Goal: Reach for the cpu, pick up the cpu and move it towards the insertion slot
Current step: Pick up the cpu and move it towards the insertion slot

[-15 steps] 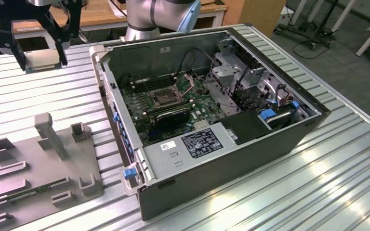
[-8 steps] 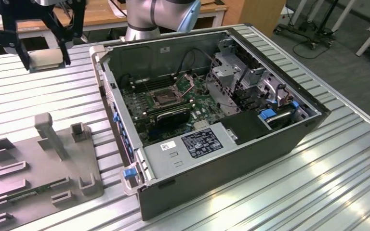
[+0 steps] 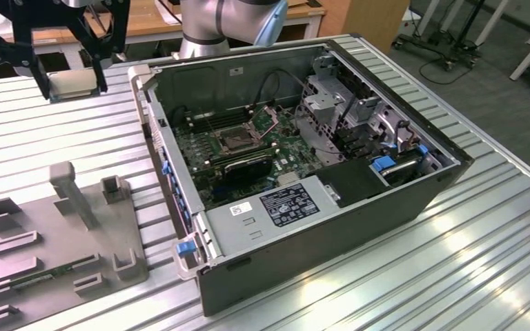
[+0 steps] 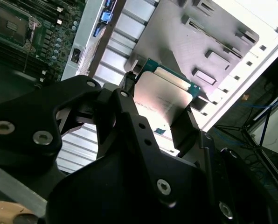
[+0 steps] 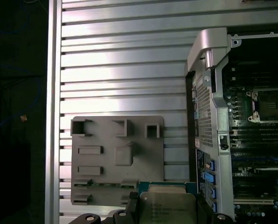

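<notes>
Gripper [image 4: 161, 122] fingers closed on the cpu [image 4: 162, 100] edges, centre of the second wrist view, above the grey tray [image 5: 117, 158]. Thin, stiff, light, likely fragile underneath; edge grip suits. Insertion slot [image 3: 231, 138] sits mid-frame in the exterior view.

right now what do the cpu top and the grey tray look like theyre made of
The cpu top looks like brushed, pale silvery metal: it catches a soft sheen. The grey tray looks like matte moulded plastic, dull and evenly coloured, though that is a guess from its look.
</notes>
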`<action>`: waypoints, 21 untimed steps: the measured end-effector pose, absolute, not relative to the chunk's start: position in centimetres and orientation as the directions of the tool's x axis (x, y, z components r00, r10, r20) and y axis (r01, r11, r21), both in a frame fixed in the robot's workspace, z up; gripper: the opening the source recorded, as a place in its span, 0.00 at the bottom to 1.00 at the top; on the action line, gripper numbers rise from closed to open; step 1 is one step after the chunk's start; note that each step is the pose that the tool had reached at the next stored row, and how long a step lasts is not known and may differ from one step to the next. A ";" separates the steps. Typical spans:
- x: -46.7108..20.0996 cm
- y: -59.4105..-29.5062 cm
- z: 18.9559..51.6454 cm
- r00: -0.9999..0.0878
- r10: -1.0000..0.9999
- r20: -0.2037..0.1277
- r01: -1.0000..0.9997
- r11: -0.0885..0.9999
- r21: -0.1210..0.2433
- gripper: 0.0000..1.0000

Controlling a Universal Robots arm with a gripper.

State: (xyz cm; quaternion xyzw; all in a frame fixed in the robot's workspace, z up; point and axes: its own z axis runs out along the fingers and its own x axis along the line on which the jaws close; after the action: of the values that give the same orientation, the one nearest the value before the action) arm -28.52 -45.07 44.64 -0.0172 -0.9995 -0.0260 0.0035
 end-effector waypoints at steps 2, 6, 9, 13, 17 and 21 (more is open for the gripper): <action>-28.4 -45.1 44.6 -0.999 0.034 0.008 0.035 0.998 0.052 0.55; -28.0 -45.1 44.6 -0.999 0.034 0.008 0.035 0.998 0.052 0.55; -27.8 -45.1 44.6 -0.999 0.034 0.008 0.035 0.998 0.052 0.55; -27.5 -45.1 44.6 -0.999 0.034 0.008 0.035 0.998 0.052 0.55; -27.2 -45.1 44.6 -0.999 0.034 0.008 0.035 0.998 0.052 0.55; -26.9 -45.1 44.6 -0.999 0.034 0.008 0.035 0.998 0.052 0.55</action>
State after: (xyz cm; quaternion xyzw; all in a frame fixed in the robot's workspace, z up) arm -26.91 -45.07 44.64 -0.0172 -0.9995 -0.0260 0.0034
